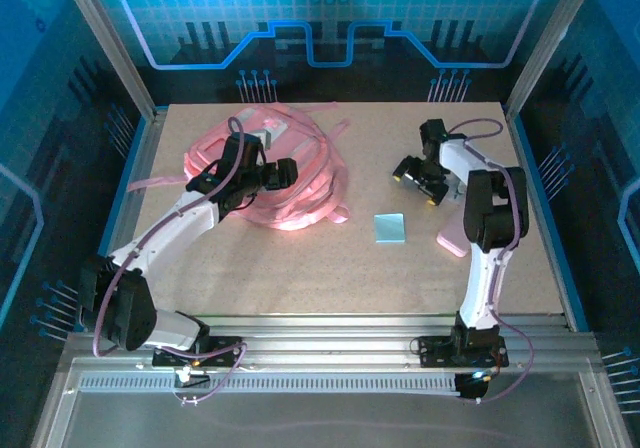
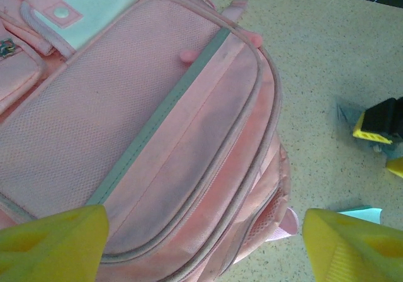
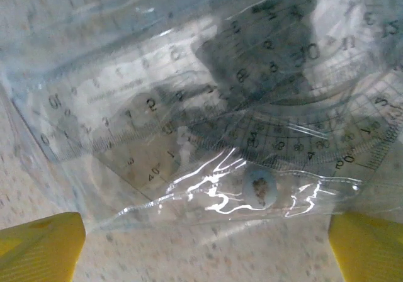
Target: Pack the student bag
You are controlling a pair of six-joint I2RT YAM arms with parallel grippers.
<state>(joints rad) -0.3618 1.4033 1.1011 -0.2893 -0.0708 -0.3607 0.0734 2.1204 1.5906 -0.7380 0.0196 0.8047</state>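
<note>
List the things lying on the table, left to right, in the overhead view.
student bag → pale blue square → small pink object

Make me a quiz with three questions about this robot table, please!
1. Where is the backpack? A) left side of the table B) right side C) on the floor
2. On the right hand, what colour are the fingers? A) red B) yellow C) green
3. How is the right hand? A) shut on a pencil B) shut on the backpack C) open
Answers: 1 A: it lies left of the middle. 2 B: yellow tips show in the wrist view. 3 C: its fingers stand wide apart above a clear bag of rulers.
</note>
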